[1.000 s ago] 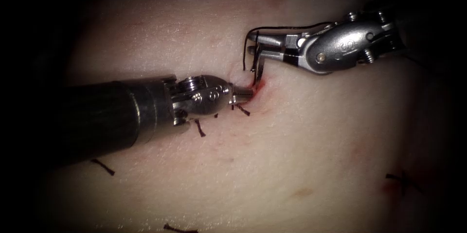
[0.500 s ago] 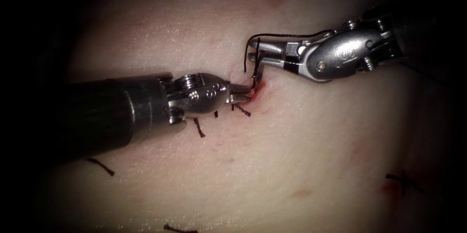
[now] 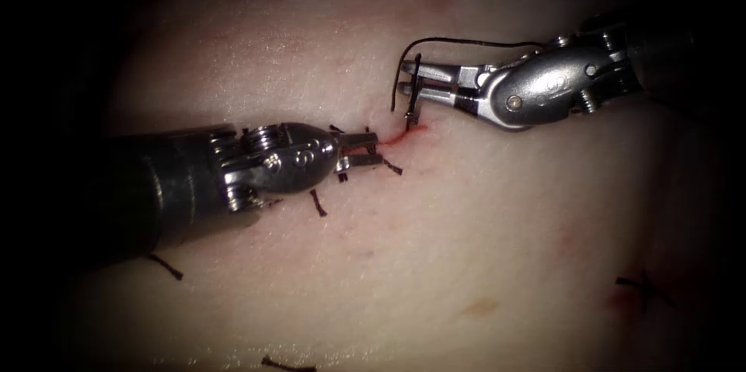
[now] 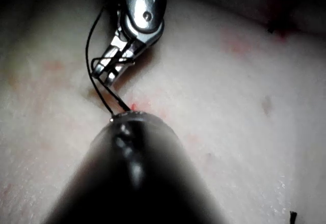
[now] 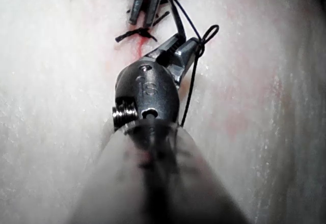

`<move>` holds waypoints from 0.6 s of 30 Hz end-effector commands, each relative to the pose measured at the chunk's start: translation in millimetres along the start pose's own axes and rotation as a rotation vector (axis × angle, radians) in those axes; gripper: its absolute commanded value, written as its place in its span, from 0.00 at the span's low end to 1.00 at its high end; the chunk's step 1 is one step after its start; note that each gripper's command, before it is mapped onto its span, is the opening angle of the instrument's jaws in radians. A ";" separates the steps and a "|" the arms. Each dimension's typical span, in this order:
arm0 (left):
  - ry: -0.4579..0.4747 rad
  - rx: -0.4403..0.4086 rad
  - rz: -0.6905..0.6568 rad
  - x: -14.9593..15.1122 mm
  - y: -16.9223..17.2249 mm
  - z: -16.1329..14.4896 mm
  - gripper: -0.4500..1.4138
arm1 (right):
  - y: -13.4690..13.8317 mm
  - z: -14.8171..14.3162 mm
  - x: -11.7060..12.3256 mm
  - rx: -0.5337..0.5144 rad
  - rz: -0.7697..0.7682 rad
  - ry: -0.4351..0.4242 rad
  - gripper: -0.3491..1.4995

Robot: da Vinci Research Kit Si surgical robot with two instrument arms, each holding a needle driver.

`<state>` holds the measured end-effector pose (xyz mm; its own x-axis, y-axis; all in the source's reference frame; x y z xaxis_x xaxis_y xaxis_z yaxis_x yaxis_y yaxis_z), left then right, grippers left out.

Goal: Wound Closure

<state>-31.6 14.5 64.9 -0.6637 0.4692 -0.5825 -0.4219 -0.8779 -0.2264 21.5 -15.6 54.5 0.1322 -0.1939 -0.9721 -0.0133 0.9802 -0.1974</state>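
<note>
The tissue (image 3: 482, 248) is pale and faintly pebbled, with a soft sheen and pink blotches. The cut (image 3: 400, 137) shows as a short wet red slit near the middle, with a smear of red fluid (image 3: 412, 133) at its far right end.

The right tool (image 3: 416, 86), a polished steel head with small screws, comes in from the far right. Its jaws are clenched on the needle (image 3: 413, 100), a thin dark curved wire, gripping it near the upper part of its curve. The needle hangs steeply down from the jaws and its lower end reaches the red slit on the right side of the cut; whether the tip is in the tissue cannot be told. In the right wrist view the needle (image 5: 178, 23) stands up from the jaws of the same tool (image 5: 178, 51).

Fine black thread (image 3: 466, 42) arcs from the needle's top along the far side of the right tool, and a short strand droops to the left of the jaws. In the right wrist view it forms a small loop (image 5: 209, 33) beside the jaws.

The left tool (image 3: 361, 147), a rounded steel head on a thick dark shaft, lies on the left side of the cut. Its jaws are slightly parted and hold nothing, their tips just short of the red slit.

Short stiff cut ends of thread (image 3: 318, 205) lie scattered on the tissue near the left tool, and another dark stitch (image 3: 641, 286) sits well to the near right.
</note>
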 end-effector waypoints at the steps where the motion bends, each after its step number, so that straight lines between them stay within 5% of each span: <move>1: 0.007 -0.003 0.001 0.3 0.6 0.8 0.27 | -0.3 0.8 -0.1 0.003 0.018 0.003 0.00; 9: 0.039 -0.013 0.010 0.7 5.0 2.7 0.23 | 0.5 1.8 0.1 0.038 0.142 0.004 0.00; 18: 0.041 -0.005 0.022 -0.3 4.9 3.7 0.22 | 0.2 1.9 -0.6 0.108 0.149 -0.037 0.00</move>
<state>-35.1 10.2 66.4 -0.6470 0.4454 -0.6188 -0.4041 -0.8886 -0.2171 22.7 -14.7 54.9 0.1736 -0.0463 -0.9837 0.0729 0.9968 -0.0341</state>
